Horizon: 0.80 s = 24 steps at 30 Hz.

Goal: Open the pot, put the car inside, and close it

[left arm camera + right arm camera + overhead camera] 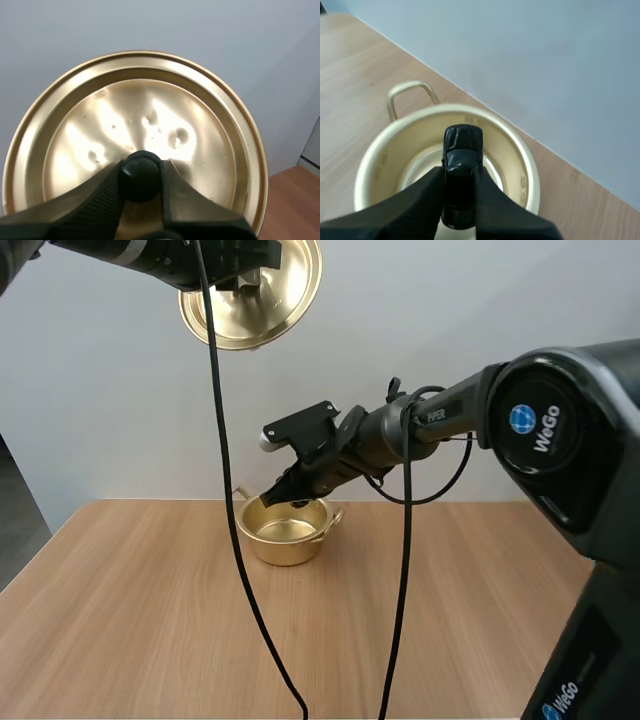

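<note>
Left gripper (141, 176): 2 fingers clamped on the black round knob (141, 167) of the shiny gold metal lid (150, 110). The lid is held high above the light wooden table (140, 620), well apart from the pot.

Right gripper (460, 175): fingers pinch a small black toy car (463, 145) by its sides. The car hangs over the open mouth of the round gold metal pot (522, 165), near the middle. I cannot tell if it is clear of the base. The pot stands upright at the table's far side.

Step in hand, as I judge it: 2 of 3. The lid is off and the car is not yet let go.

Next move calls for:
- a short descent, then releasing the car onto the base
- pulling the right arm clear of the rim
- bringing the lid down centred on the pot
</note>
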Tool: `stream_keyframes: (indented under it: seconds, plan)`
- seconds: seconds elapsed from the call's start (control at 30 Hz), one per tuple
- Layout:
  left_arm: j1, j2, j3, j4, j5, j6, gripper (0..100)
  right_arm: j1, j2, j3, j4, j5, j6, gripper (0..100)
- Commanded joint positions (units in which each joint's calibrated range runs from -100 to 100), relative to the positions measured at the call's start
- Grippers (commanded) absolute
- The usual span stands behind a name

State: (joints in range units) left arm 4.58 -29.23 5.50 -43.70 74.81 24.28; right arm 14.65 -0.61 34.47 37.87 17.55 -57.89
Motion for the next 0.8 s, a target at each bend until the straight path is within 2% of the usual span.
stream_keyframes:
  seconds: [0.0, 0.07, 0.13, 0.17, 0.2, 0.23, 0.27, 0.37, 0.47, 0.57, 0.67, 0.77]
  plan:
    - [0.06, 0.0, 0.0, -0.2, 0.9, 0.0, 0, 0.0, 5.1, -0.7, 0.0, 0.1, -1.4, 3]
    - [0.06, 0.0, 0.0, -0.2, 1.3, 0.0, 0, 0.0, 6.7, -2.0, 0.0, 0.5, -1.4, 32]
    - [0.06, 0.0, 0.0, -0.2, 1.5, 0.0, 0, 0.0, 7.2, -2.8, 0.0, 2.3, -1.4, 67]
    - [0.06, 0.0, 0.0, -0.2, 1.4, 0.1, 0, 0.0, 7.3, -3.0, 0.0, 2.3, -1.5, 77]
    - [0.06, 0.0, 0.0, -0.2, 1.4, 0.1, 0, 0.0, 7.0, -3.3, 0.0, 2.3, -1.5, 81]
    - [0.06, 0.0, 0.0, -0.2, 1.4, 0.3, 0, 0.0, 6.9, -3.7, 0.0, 2.3, -1.5, 74]
    - [0.06, 0.0, 0.0, -0.2, 1.4, 0.5, 0, 0.0, 6.4, -3.8, 0.0, 2.3, -1.5, 63]
    - [0.06, 0.7, 0.1, 0.3, 1.9, 1.2, 0, -0.1, 3.6, -3.8, 0.0, 2.2, -0.6, 0]
    - [0.06, 2.8, 0.1, 1.6, 2.9, 1.2, 0, -1.8, -0.6, -3.6, -0.1, 5.9, 0.9, 0]
    - [0.06, 6.6, 0.1, 2.5, 6.9, 1.2, 0, -5.7, -6.2, -2.9, -1.7, 10.3, 3.6, 0]
    - [-1.04, 11.5, 0.1, 6.0, 10.4, 1.1, 0, -11.4, -11.4, -1.3, -4.9, 13.7, 7.8, 0]
    - [-2.93, 17.8, 0.1, 10.2, 14.7, 0.7, 0, -17.0, -17.1, 0.6, -5.5, 19.1, 8.8, 0]
